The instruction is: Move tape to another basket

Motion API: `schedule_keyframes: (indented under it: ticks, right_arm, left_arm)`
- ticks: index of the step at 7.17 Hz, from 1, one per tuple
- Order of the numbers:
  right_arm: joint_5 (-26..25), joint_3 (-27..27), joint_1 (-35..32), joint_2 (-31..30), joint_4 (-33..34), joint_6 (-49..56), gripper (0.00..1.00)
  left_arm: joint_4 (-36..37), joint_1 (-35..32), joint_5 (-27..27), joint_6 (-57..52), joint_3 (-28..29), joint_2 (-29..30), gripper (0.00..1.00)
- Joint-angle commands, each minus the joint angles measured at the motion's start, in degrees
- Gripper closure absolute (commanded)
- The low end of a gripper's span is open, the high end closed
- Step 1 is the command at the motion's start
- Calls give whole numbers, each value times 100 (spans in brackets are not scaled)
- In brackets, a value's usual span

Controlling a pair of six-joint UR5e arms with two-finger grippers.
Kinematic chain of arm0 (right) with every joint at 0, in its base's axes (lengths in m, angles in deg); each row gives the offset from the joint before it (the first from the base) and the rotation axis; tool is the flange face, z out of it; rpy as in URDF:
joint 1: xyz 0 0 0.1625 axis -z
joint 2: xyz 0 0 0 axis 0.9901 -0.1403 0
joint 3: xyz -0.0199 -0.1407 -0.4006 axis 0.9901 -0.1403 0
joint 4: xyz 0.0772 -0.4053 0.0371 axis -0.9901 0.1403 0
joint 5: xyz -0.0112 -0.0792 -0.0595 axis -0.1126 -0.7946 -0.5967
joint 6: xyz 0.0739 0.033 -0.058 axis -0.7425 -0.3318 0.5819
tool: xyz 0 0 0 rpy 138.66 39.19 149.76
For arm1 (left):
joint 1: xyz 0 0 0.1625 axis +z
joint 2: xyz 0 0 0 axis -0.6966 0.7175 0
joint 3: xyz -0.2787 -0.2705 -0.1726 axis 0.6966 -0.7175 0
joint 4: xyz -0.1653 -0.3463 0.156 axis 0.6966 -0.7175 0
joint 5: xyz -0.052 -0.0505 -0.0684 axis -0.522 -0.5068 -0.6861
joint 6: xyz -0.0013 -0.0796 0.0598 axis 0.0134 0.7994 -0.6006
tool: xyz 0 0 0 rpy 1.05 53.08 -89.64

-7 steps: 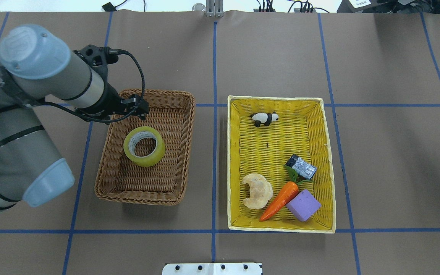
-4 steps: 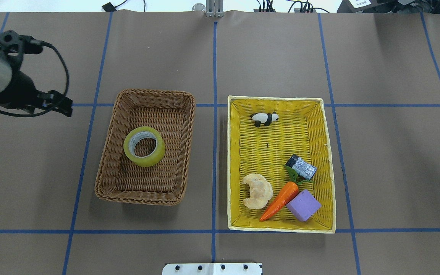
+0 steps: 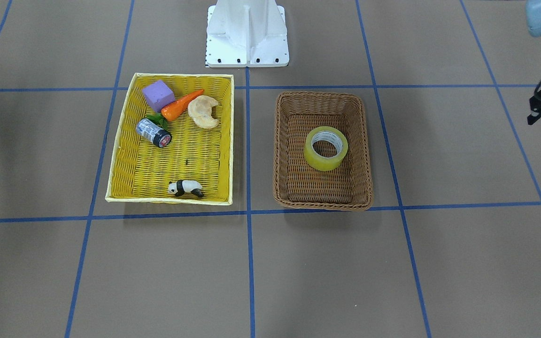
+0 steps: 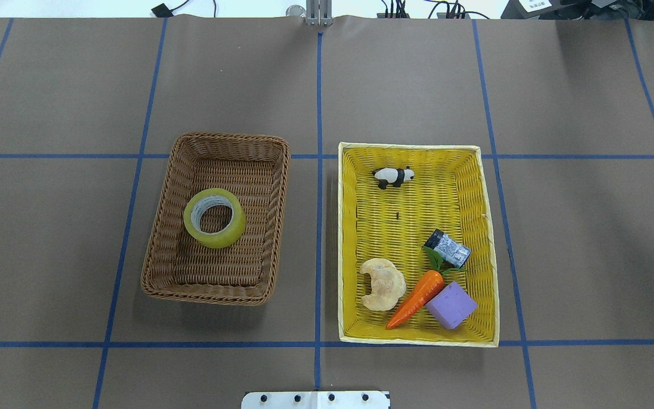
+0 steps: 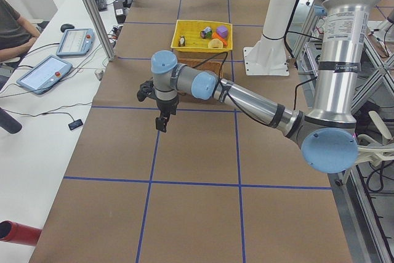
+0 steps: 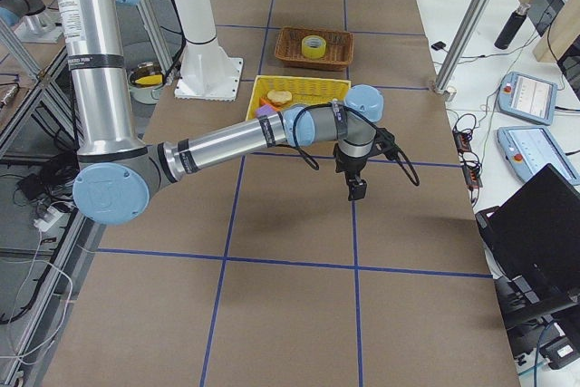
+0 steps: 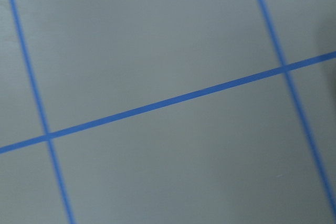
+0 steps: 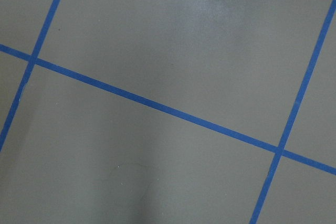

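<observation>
Jaws: left gripper (image 5: 161, 122) and right gripper (image 6: 356, 190), apart or together, cannot tell; neither carries anything.
Tape (image 4: 214, 217): flat inside brown basket (image 4: 158, 227), both grippers well away.
Progress: move looks finished; seemingly nothing remains.

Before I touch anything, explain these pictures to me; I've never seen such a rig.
It is a robot with two jointed arms, each ending in a two-finger pincer. Four fixed cameras watch the table: from above, from across, from each end. Two wrist cameras show only bare table with blue lines. A roll of packing tape lies in the brown wicker basket. The yellow basket holds a toy panda, carrot, purple block, pastry and small cylinder. The left pincer and right pincer hang over bare table; neither holds anything visible.
</observation>
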Motion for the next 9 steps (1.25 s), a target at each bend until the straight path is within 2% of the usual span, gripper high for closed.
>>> schedule_keyframes:
  ticks: [1, 4, 8, 9]
  right_arm:
    - [35, 57, -116, -225, 2, 53, 0]
    - [26, 391, -152, -787, -25, 71, 0]
    - [70, 427, -214, -1105, -34, 71, 0]
    - [79, 653, -240, -1305, -34, 62, 0]
  left_arm:
    - [27, -342, -94, -226, 168, -164, 2]
    - [19, -315, -471, 240, 107, -244, 2]
    - [10, -333, -455, 249, 124, -253, 2]
    - [1, -333, -437, 249, 124, -253, 2]
